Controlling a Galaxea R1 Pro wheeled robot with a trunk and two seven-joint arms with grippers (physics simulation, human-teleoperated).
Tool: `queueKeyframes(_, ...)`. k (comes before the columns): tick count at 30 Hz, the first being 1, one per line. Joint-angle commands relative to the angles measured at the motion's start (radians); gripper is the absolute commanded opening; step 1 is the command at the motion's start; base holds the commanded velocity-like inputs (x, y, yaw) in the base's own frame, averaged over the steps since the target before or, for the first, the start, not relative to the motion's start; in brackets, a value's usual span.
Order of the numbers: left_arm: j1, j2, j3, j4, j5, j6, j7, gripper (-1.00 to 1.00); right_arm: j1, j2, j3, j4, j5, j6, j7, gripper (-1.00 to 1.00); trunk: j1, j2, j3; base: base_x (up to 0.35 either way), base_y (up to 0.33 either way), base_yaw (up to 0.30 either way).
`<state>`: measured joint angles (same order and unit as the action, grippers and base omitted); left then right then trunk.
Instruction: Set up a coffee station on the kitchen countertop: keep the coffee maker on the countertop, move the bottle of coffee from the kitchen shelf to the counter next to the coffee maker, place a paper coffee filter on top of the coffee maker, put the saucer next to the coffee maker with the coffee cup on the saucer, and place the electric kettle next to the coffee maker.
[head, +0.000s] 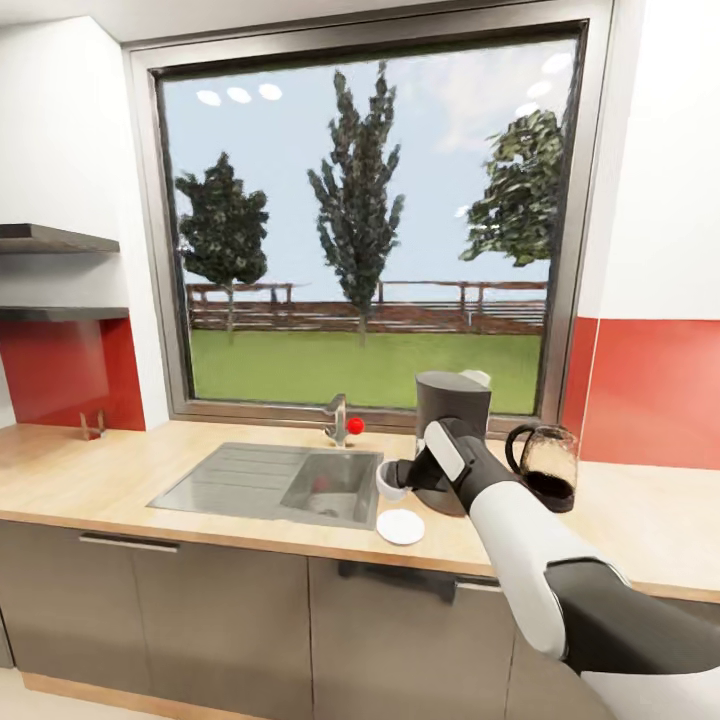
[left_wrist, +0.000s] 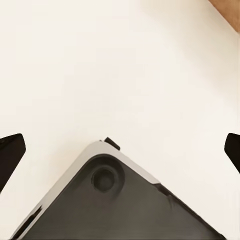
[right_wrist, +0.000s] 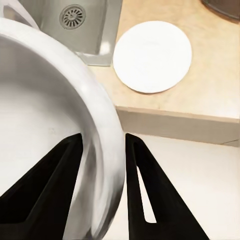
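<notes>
cup (head: 389, 480) pinched in right pincer (head: 402, 477), above saucer (head: 400, 526).

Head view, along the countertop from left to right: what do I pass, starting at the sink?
Sink → faucet → saucer, with the coffee cup held above it in the right gripper → coffee maker → electric kettle.

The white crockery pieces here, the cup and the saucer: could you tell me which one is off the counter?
The coffee cup: the right gripper pinches its rim, holding it above the saucer, which lies flat on the kitchen countertop.
</notes>
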<state>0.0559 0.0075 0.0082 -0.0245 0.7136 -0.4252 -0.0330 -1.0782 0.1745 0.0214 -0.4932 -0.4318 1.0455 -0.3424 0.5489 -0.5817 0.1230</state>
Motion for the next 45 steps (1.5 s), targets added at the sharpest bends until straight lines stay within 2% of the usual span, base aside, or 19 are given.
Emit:
queueKeyframes(1, 0.001, 0.001, 0.000, -0.002, 0.005, -0.001, -0.004, 1.00, 0.000, 0.000, 0.003, 0.003, -0.011, 0.002, -0.010, -1.00, 0.001, 0.000, -0.002, 0.334, 0.000, 0.000)
queueKeyframes(4, 0.001, 0.005, 0.000, -0.002, 0.005, 0.000, -0.004, 1.00, 0.000, 0.000, 0.010, 0.028, -0.004, 0.002, -0.014, -1.00, 0.001, 0.000, -0.003, 0.103, 0.000, 0.015)
queueKeyframes(6, 0.001, 0.015, -0.001, -0.002, 0.006, -0.001, -0.004, 1.00, 0.000, 0.000, 0.010, 0.033, 0.028, 0.002, -0.019, -1.00, 0.001, 0.000, -0.004, 0.021, 0.000, 0.003)
queueKeyframes(10, 0.001, 0.020, -0.002, -0.002, 0.006, -0.001, -0.004, 1.00, 0.000, -0.021, 0.009, 0.034, 0.050, 0.002, -0.019, -1.00, 0.001, 0.000, -0.004, 0.004, 0.000, 0.001)
queueKeyframes(17, 0.001, 0.020, -0.001, -0.001, 0.007, -0.001, -0.004, 1.00, 0.000, -0.029, 0.010, 0.039, 0.052, 0.002, -0.020, -1.00, 0.001, 0.000, -0.004, 0.000, 0.000, 0.000)
queueKeyframes(24, 0.001, 0.027, -0.001, 0.005, 0.009, -0.006, -0.004, 1.00, 0.000, -0.026, 0.009, 0.191, 0.052, 0.002, -0.007, -1.00, 0.001, 0.000, -0.004, 0.000, 0.000, 0.000)
queueKeyframes(26, 0.001, 0.032, -0.001, 0.007, 0.009, -0.006, -0.004, 1.00, 0.000, -0.025, 0.009, 0.197, 0.052, 0.002, -0.006, -1.00, 0.001, 0.000, -0.004, 0.000, 0.000, 0.000)
queueKeyframes(31, 0.001, 0.051, -0.002, 0.012, 0.009, -0.003, -0.004, 1.00, 0.000, -0.024, 0.008, 0.203, 0.048, 0.002, 0.002, -1.00, 0.020, -0.035, -0.019, 0.000, 0.000, 0.000)
queueKeyframes(36, 0.001, 0.054, -0.002, 0.011, 0.009, -0.003, -0.004, 1.00, 0.000, -0.022, 0.007, 0.203, 0.050, 0.002, 0.005, -1.00, 0.039, -0.070, -0.035, 0.000, 0.000, 0.000)
queueKeyframes(45, 0.001, 0.055, -0.002, 0.012, 0.010, -0.001, -0.003, 1.00, 0.000, -0.021, 0.007, 0.196, 0.052, 0.002, 0.028, -1.00, 0.039, -0.070, -0.035, 0.060, 0.000, 0.000)
